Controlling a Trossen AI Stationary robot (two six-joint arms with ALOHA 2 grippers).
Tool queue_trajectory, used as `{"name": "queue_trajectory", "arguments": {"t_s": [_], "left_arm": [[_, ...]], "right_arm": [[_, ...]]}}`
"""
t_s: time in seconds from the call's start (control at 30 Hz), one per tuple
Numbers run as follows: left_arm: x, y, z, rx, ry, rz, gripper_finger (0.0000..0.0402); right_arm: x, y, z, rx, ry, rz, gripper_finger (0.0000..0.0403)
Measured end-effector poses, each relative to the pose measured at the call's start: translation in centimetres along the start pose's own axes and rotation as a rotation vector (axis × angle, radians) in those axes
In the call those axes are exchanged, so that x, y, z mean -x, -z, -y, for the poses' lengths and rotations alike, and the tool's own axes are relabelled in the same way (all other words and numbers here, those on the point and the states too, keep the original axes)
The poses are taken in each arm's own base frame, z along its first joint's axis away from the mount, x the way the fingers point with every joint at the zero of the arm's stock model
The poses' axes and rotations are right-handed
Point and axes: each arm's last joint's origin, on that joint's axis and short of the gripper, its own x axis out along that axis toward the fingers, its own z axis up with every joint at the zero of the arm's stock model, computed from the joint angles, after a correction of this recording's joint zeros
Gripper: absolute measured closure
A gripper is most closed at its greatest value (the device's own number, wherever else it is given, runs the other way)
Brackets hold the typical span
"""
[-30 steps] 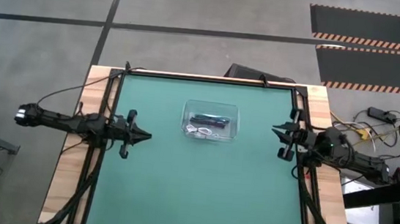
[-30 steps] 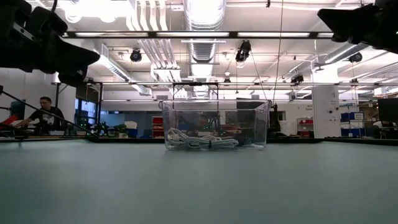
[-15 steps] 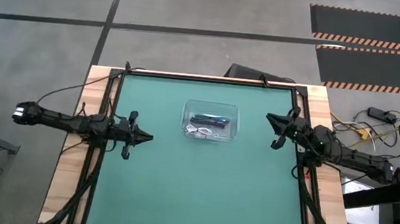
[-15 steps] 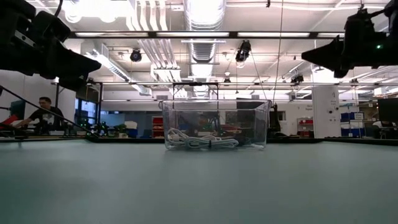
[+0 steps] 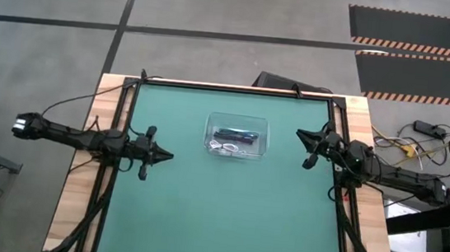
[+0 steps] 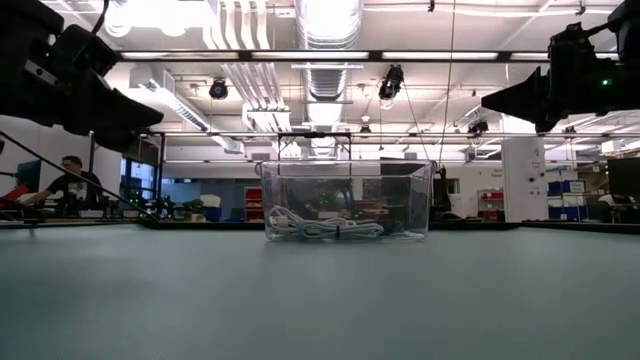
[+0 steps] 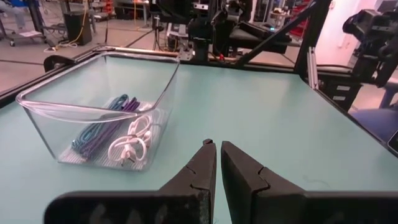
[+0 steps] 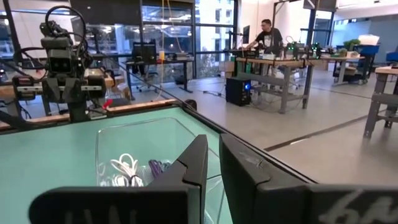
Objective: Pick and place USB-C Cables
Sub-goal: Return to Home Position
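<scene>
A clear plastic container [image 5: 236, 137] stands on the green table, toward its far middle. It holds the USB-C cables: a white bundle [image 7: 130, 146] and teal and purple-dark bundles [image 7: 99, 127] lying on its bottom. From above they show as a dark bundle [image 5: 235, 134] and a white one [image 5: 224, 147]. My left gripper [image 5: 171, 155] hovers to the container's left, shut and empty, pointing at it. My right gripper [image 5: 300, 135] hovers to the container's right, shut and empty. Both hang above the table in the low view, the left gripper [image 6: 158, 101] and the right gripper [image 6: 486, 100].
The green mat [image 5: 224, 217] lies open between the container and the near edge. Black frame rails [image 5: 340, 220] run along the table's sides. In the room beyond, a person [image 6: 70, 185] sits at a desk and another person [image 8: 266, 37] stands at a bench.
My right gripper has gone toward the table's left, nearer the container, and has come down a little in the low view, staying shut. The container and cables have kept still.
</scene>
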Motion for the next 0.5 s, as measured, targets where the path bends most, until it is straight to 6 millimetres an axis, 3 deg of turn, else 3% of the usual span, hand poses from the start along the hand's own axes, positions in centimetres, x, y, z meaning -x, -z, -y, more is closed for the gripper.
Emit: {"name": "queue_trajectory", "arguments": {"t_s": [0.5], "left_arm": [[-0.23,0.34,-0.02,-0.004,-0.005,-0.038,0.0393]], "right_arm": [[0.0,0.0,0.0,0.0,0.0,0.0,0.0371]]}}
